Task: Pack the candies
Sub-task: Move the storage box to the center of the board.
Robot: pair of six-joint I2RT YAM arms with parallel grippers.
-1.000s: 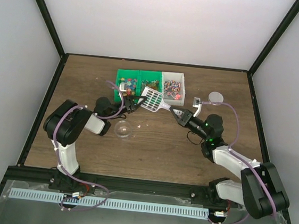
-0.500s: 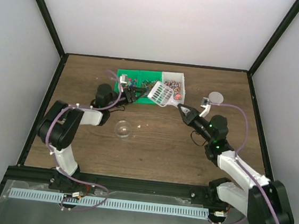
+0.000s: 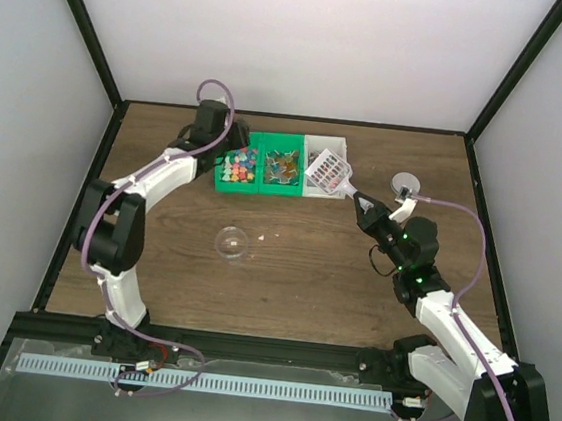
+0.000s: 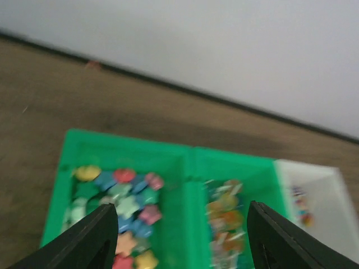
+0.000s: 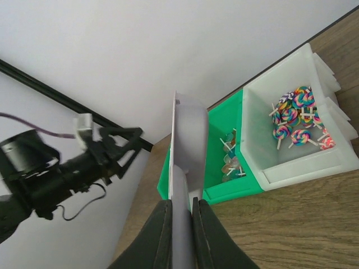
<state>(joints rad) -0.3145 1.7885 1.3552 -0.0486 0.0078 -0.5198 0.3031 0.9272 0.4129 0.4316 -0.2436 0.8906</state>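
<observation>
The candies lie in a row of bins at the far side. Coloured star-shaped ones [image 4: 120, 204] [image 3: 236, 166] fill the left green bin [image 4: 67, 168]. See-through ones [image 4: 227, 216] [image 3: 284, 167] are in the middle green bin. Lollipops [image 5: 294, 115] lie in the white bin [image 3: 340, 144]. My right gripper [image 5: 180, 235] [image 3: 360, 201] is shut on the handle of the grey slotted scoop [image 5: 188, 140] [image 3: 327, 171], which hangs tilted over the white bin. My left gripper [image 4: 179, 241] [image 3: 217, 150] is open and empty, raised above the left green bin.
A clear dome-shaped bowl [image 3: 231, 243] sits mid-table, with a small crumb [image 3: 263, 236] just to its right. A round grey lid [image 3: 404, 184] lies right of the bins. The raised left arm [image 5: 61, 168] shows against the wall in the right wrist view.
My left gripper has opened and moved away from the scoop to the far left, above the bins. My right gripper has carried the scoop back and right, to the white bin.
</observation>
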